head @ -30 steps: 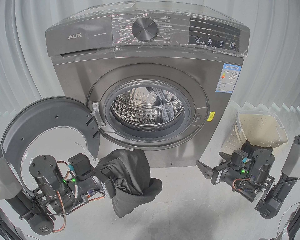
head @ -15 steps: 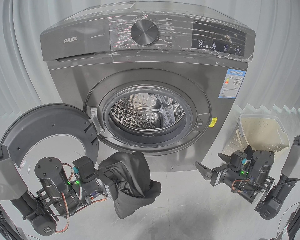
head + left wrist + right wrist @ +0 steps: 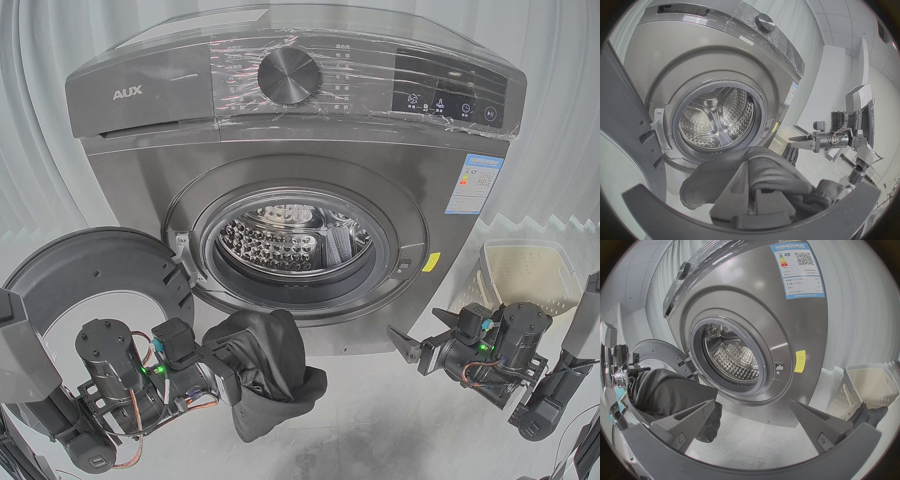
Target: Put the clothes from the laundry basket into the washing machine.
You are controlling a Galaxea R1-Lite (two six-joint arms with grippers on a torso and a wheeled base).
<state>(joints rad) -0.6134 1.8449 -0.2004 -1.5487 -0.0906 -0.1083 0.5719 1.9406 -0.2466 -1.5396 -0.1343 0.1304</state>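
Head view: left hand (image 3: 234, 375) pinches black garment (image 3: 269, 369); right hand (image 3: 412, 320) spread; dark cloth (image 3: 868, 415) at laundry basket (image 3: 528, 275) rim.

The washing machine (image 3: 156, 162) has its round mouth gaping, a straight way into the drum (image 3: 281, 237). Its door (image 3: 94, 269) hangs swung out on the left, walling that side. A dark garment (image 3: 269, 362) bulks just under the mouth's lip. Open floor (image 3: 375, 431) runs rightward to the laundry basket (image 3: 531, 275) beside the machine.
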